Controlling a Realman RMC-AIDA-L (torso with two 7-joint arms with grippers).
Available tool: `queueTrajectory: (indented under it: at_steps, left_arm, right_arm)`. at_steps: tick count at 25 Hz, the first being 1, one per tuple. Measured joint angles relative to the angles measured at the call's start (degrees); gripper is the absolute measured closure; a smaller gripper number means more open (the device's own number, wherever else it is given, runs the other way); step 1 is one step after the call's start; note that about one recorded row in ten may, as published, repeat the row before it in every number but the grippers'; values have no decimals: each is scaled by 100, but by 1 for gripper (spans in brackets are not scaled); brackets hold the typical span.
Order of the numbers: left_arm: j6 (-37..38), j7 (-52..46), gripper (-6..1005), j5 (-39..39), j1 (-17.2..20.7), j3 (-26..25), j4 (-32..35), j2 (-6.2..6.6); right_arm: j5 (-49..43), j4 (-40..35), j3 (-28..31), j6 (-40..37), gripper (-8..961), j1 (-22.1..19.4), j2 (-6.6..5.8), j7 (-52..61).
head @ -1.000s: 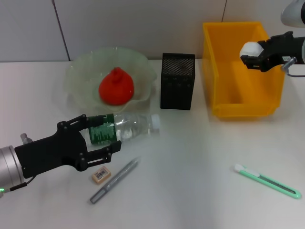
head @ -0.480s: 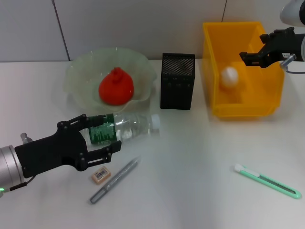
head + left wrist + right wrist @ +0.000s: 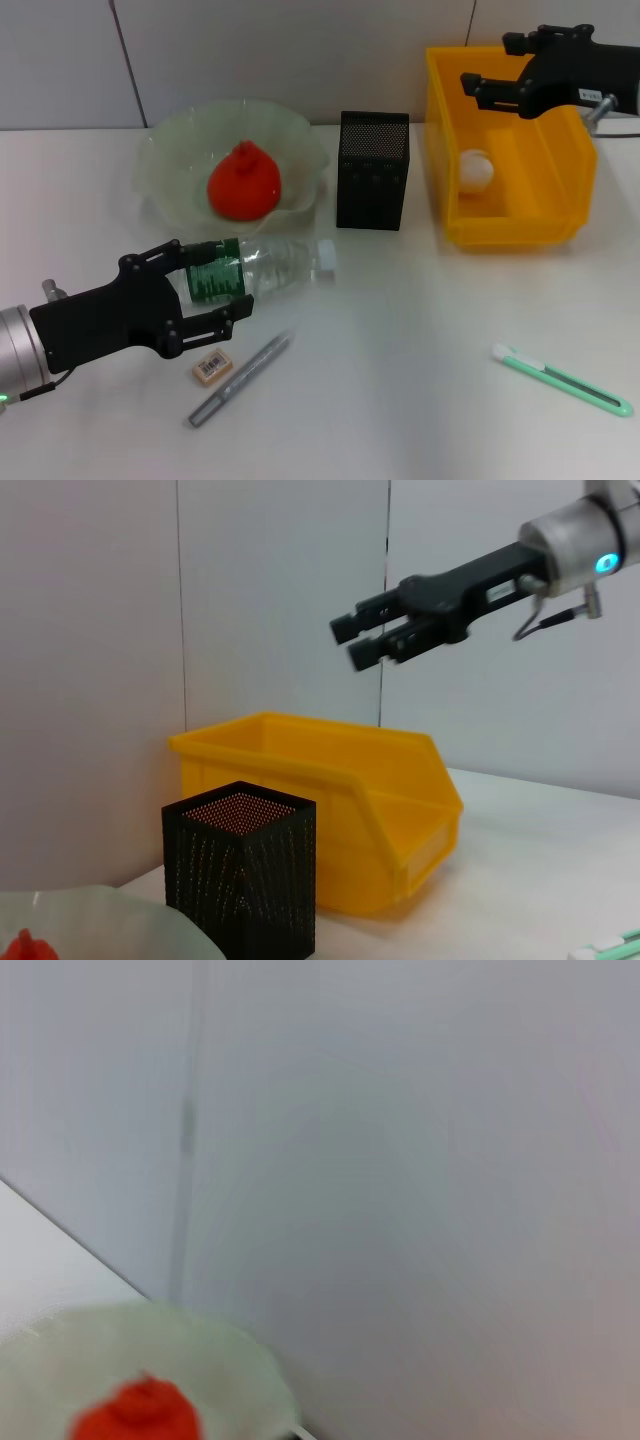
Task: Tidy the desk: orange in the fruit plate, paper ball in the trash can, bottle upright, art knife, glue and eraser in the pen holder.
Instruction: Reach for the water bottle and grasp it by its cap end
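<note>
Bottle (image 3: 262, 268) of clear plastic with a green label lies on its side near the front-left part of the white desk (image 3: 420, 330), just before the pale green glass fruit plate (image 3: 170, 165). The black left gripper (image 3: 205, 290) has its fingers spread above the label end — not yet closed, as I judge. It should close firmly on the body, then tip the cap upward slowly. Far back, the black right gripper (image 3: 490, 68) hangs open and empty above the yellow plastic trash bin (image 3: 520, 225), where the white paper ball (image 3: 477, 168) lies.

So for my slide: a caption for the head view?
Right gripper open above yellow bin holding paper ball; left gripper above lying bottle.
</note>
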Motion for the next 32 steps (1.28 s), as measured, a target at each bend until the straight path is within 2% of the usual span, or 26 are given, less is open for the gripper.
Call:
queueTrajectory:
  at_steps: [4, 7, 8, 9, 14, 20, 23, 25, 32]
  left_arm:
    - [11, -8, 187, -9, 7, -54, 4, 3]
    - [20, -17, 187, -10, 8, -71, 19, 4]
    - [21, -13, 187, -11, 8, -73, 25, 4]
    - [22, -9, 187, -11, 8, -75, 31, 4]
    - [26, -2, 187, 15, -2, -93, 57, 4]
    - [11, -45, 187, 25, -23, -93, 68, 16]
    - [4, -65, 187, 42, -50, -90, 84, 28]
    - [4, -65, 186, 42, -50, -90, 84, 28]
    - [-53, -941, 186, 980, -248, 27, 1072, -36]
  right_arm:
    - [837, 10, 356, -873, 258, -228, 7, -728]
    - [1131, -24, 606, -1511, 258, -389, 6, -1043]
    - [1220, -38, 753, -2024, 257, -511, 10, -1209]
    - [1220, -38, 753, -2024, 257, -511, 10, -1209]
    - [1276, -63, 1130, -3026, 257, -800, 15, -1651]
    - [1322, -324, 1880, -3994, 257, -1077, 14, -2048]
    - [1319, -612, 2318, -4297, 257, -1254, 10, -2330]
    - [1310, -709, 2381, -4323, 258, -1295, 6, -2401]
    - [1285, -1579, 2695, -4360, 257, -1475, -5, -2985]
